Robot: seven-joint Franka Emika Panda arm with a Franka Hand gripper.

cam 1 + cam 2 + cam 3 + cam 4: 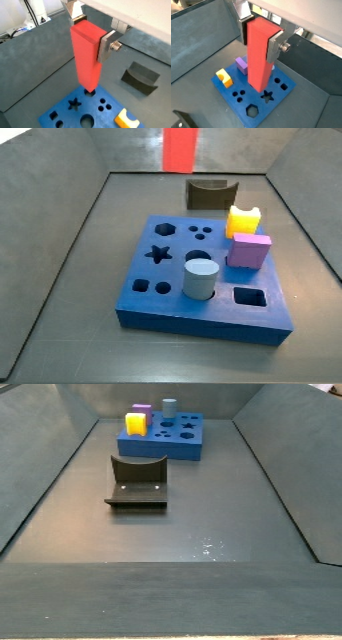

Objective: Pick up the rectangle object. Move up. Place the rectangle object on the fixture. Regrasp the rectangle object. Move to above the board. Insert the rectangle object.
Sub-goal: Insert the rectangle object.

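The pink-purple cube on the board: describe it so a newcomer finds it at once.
Start at the big blue board lying on the grey floor, below the gripper that holds the red-orange rectangle object upright. The pink-purple cube stands along one edge, right beside the yellow notched block. Unlike the grey cylinder, it is square-sided and pink-purple.

One gripper, one board, one fixture, four loose pieces.

The single gripper (93,37) holds the one rectangle object (87,55) (upright, high over the floor). One blue board (174,303) carries three pieces: one yellow notched block (242,221), one pink cube (249,251), one grey cylinder (199,279). One fixture (209,194) stands behind the board.
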